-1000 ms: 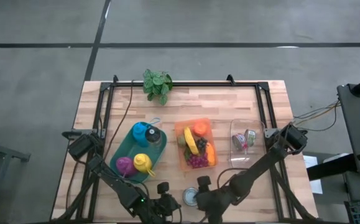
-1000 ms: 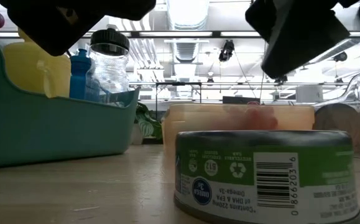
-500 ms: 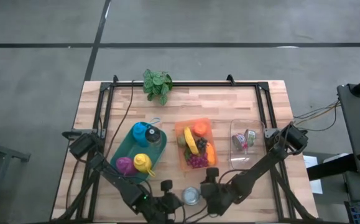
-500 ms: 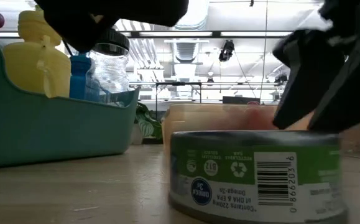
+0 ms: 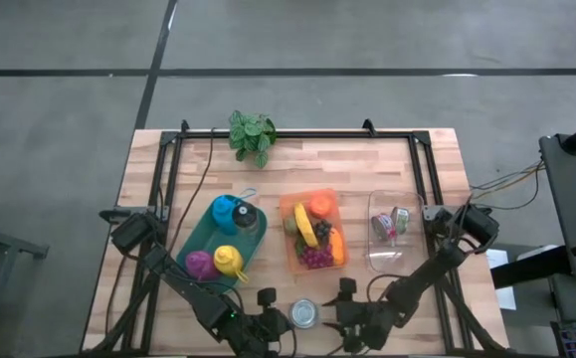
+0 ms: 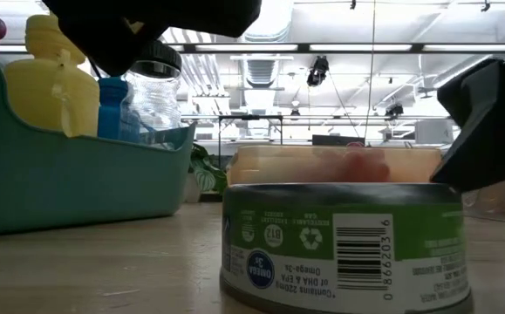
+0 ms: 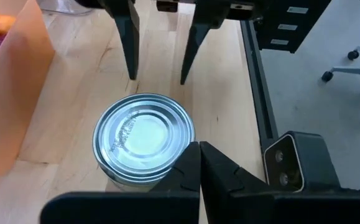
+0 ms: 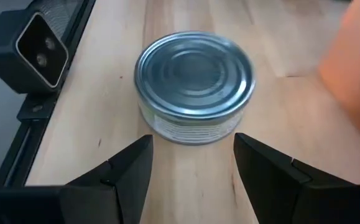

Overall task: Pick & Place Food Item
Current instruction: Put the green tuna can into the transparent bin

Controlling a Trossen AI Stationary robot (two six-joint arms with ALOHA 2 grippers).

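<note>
We find the tin can [image 5: 306,314] standing upright on the bench [image 5: 357,169] near its front edge, free of both arms, so the pick has not yet happened. The right claw [image 8: 192,163] sits just beside the can, fingers only partly open, less wide than the can, and pointed at it, not touching it as far as we can tell; in the left wrist view the same two fingers [image 7: 130,43] stand just beyond the can. The left claw [image 7: 199,163] is on the can's other side with its fingers pressed together, holding nothing, and looks to be waiting. Behind the can sit the orange tray [image 5: 313,232] of fruit, the teal bin [image 5: 220,242] of bottles and the clear box [image 5: 392,230] with cans in it. Our judgement: approach is roughly lined up; closing on the can, lifting, carrying and setting down all remain. We guess the clear box is the target.
</note>
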